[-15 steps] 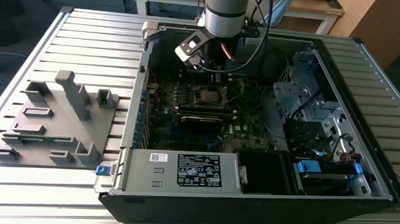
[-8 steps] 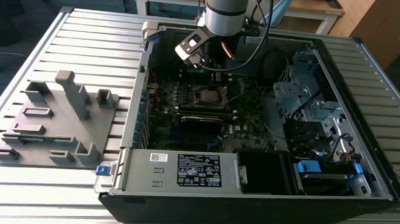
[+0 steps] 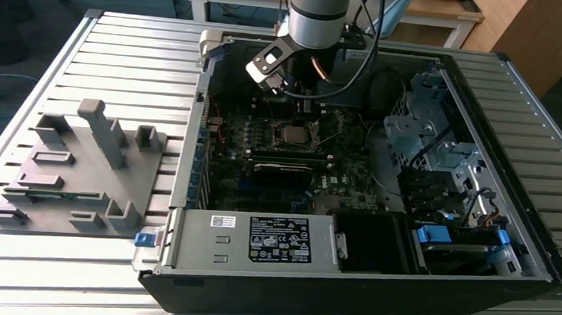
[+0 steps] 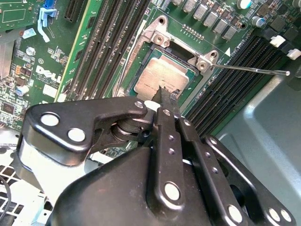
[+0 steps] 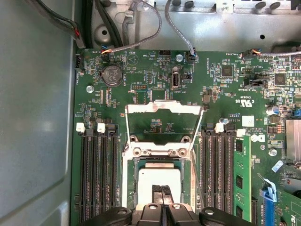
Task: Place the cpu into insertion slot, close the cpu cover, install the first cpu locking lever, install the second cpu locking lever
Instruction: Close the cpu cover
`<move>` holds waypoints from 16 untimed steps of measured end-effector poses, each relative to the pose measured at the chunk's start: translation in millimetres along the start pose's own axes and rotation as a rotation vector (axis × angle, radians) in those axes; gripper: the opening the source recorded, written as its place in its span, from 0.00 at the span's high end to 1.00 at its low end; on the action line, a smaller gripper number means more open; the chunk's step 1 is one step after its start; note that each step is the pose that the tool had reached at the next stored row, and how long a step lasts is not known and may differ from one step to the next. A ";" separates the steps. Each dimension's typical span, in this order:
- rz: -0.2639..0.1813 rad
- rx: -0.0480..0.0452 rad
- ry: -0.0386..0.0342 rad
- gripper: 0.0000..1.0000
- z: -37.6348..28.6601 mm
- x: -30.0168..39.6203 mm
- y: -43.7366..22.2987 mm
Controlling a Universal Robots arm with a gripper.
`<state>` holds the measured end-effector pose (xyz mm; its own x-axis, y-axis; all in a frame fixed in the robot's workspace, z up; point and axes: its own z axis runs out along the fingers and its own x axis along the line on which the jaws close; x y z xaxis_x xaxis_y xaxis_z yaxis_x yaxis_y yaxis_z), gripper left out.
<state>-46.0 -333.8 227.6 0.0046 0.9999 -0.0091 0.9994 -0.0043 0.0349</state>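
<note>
Black metal two-finger gripper low over the socket, jaws pressed together, tips at small flat silver-grey square cpu lying in dark metal-rimmed square insertion slot, far-middle of green motherboard; thin silver windowed cpu cover flipped open just beyond

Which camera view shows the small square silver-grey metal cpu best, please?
The second wrist view: the square silver-grey cpu is nearly whole, black fingers crossing one edge. In the first wrist view the fingers hide part of it; in the exterior view it is tiny.
</note>
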 end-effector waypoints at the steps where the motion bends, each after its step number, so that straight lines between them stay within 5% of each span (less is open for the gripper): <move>1: 0.000 0.0001 -0.0001 0.90 -0.2 0.0 0.0; 16: 0.000 0.0000 0.0000 0.90 -6.6 -0.1 0.2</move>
<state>-46.0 -333.8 234.2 0.0046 0.9999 -0.0092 0.9994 -0.0043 0.0349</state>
